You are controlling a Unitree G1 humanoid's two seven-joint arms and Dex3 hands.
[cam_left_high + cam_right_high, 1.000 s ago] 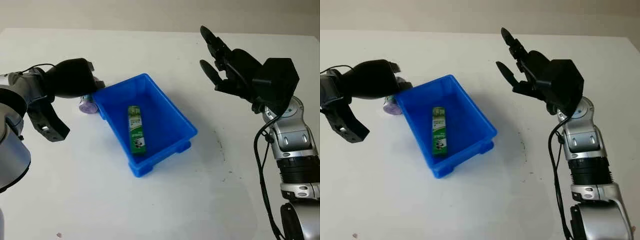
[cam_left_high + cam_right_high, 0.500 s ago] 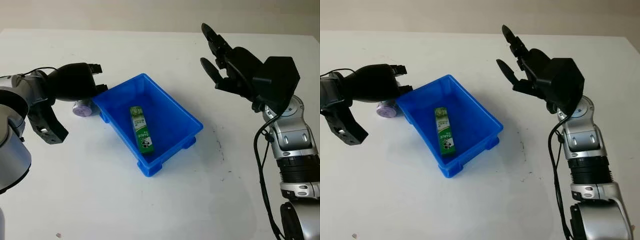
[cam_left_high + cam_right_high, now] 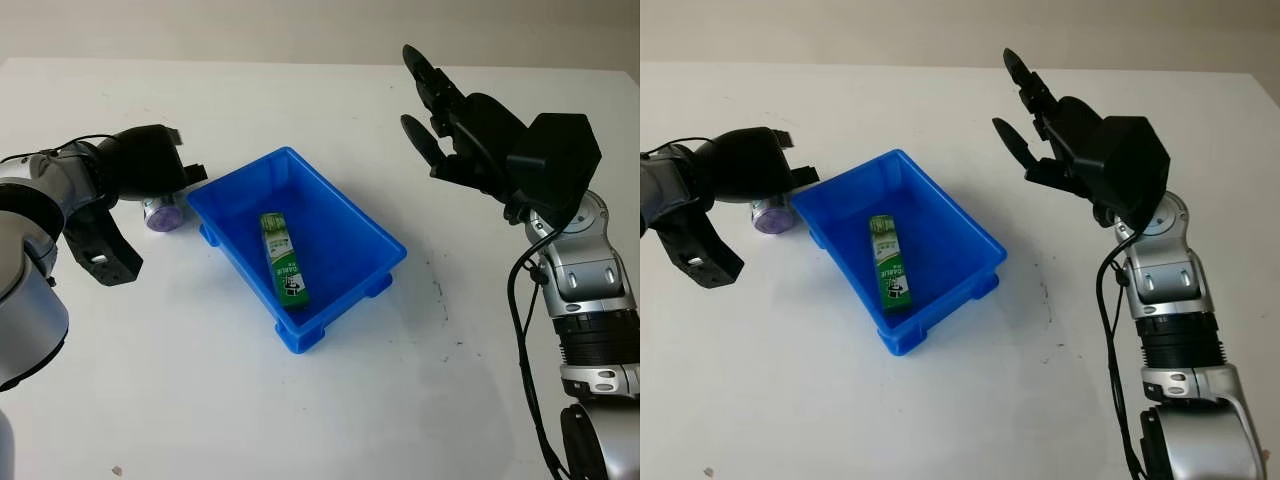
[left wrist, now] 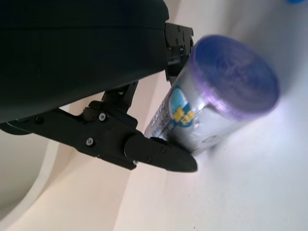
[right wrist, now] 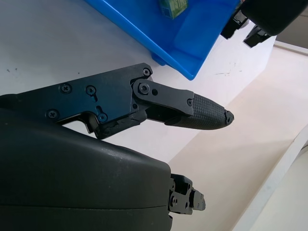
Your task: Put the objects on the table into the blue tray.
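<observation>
Left hand (image 3: 150, 165) has shifted left since earlier; blue tray (image 3: 345, 215) shifted slightly. Wrist view shows fingers (image 4: 159, 154) touching purple-lidded can (image 4: 216, 96), grip uncertain. Right hand (image 3: 450, 120) open, raised far right.

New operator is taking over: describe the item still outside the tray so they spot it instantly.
Find the blue plastic tray mid-table. Just off its far-left corner, under the left hand, a small purple-lidded can lies on its side. Unlike the green carton, it is round and outside the tray.
</observation>
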